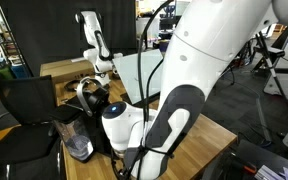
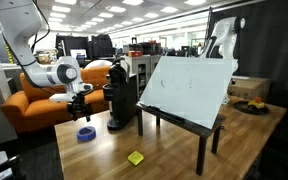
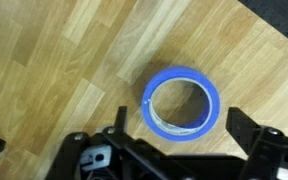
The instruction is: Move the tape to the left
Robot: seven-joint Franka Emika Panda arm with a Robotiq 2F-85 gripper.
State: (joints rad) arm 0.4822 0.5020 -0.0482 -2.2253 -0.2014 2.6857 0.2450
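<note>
The tape (image 3: pixel 181 103) is a blue ring lying flat on the wooden table, with bare wood showing through its hollow centre. In the wrist view my gripper (image 3: pixel 182 120) is open, one dark finger (image 3: pixel 121 118) to the left of the roll and one (image 3: pixel 244 128) to the right, neither touching it. In an exterior view the gripper (image 2: pixel 79 103) hangs a short way above the tape (image 2: pixel 85 133) near the table's left end. In an exterior view my white arm (image 1: pixel 184 80) fills the frame and hides the tape.
A small yellow block (image 2: pixel 135 157) lies near the front edge. A black coffee machine (image 2: pixel 122 100) stands just right of the tape. A tilted white board (image 2: pixel 189 85) on a low stand takes up the right half. An orange sofa (image 2: pixel 29 100) sits behind.
</note>
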